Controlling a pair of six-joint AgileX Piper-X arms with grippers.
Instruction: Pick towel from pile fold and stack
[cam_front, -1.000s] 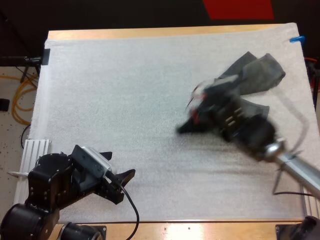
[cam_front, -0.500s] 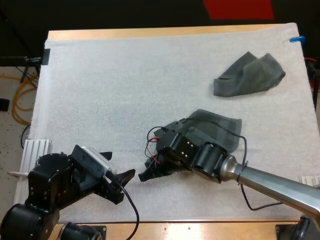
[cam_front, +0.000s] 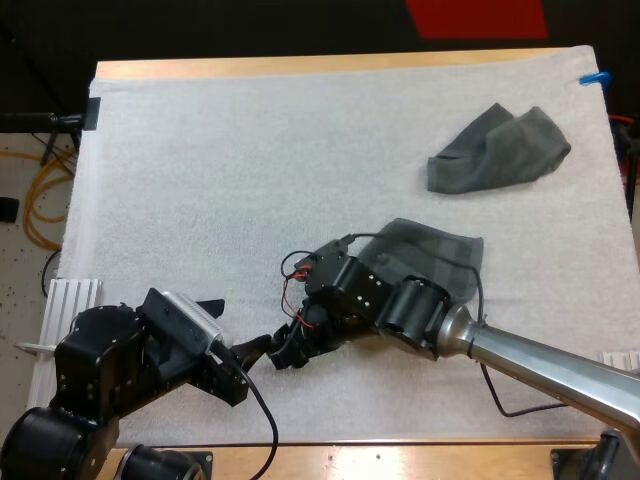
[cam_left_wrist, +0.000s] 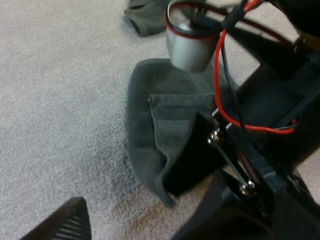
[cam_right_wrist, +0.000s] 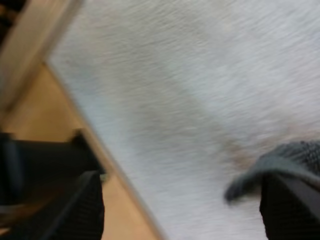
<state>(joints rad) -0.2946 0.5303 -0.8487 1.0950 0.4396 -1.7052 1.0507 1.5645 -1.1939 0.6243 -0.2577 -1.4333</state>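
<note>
High view: two dark grey-green towels, counted. Far towel (cam_front: 500, 150) lies crumpled at the far right of the mat (cam_front: 250, 180), well apart from both arms. Near towel (cam_front: 440, 250) lies nearer the middle. Its front part is hidden under the right arm's wrist, and how much cloth sits beneath cannot be told. Right hand (cam_front: 288, 352) is well above the mat at the near side, its tips just beside the left hand (cam_front: 236, 328); whether the two touch is hard to make out. Left hand released, fingers spread, nothing between them.

Left wrist view: near towel (cam_left_wrist: 157, 125) shows a turned-over hem and is partly covered by the right arm's black body. Far towel (cam_left_wrist: 145, 20) is cut off at the picture's edge. One ribbed finger (cam_left_wrist: 67, 222) of the left hand is plain; the second is hard to pick out among the right arm's dark parts.

Right wrist view: right hand (cam_right_wrist: 182, 200) released, fingers wide apart with bare mat between. An edge of the near towel (cam_right_wrist: 285, 157) lies by one finger (cam_right_wrist: 287, 210), contact unclear. The desk (cam_right_wrist: 35, 115) shows its wooden edge beside the mat.
</note>
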